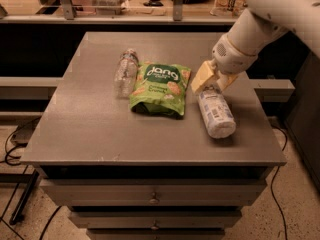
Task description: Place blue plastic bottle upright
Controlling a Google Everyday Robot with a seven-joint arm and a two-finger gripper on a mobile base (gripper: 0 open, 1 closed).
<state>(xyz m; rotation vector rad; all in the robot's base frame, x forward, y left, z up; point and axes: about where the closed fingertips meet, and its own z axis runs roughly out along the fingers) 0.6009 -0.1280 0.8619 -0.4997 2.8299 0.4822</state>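
The blue plastic bottle (215, 112) lies on its side at the right of the grey table (90, 124). It shows a white-and-blue label and its base points toward the front edge. My gripper (212, 78), with cream-coloured fingers, is right over the bottle's far end, around its neck. The cap is hidden by the fingers. The white arm comes in from the upper right.
A green snack bag (159, 88) lies mid-table, just left of the bottle. A smaller clear bottle (125, 72) lies on its side left of the bag. Drawers sit under the tabletop. A shelf with items runs behind the table.
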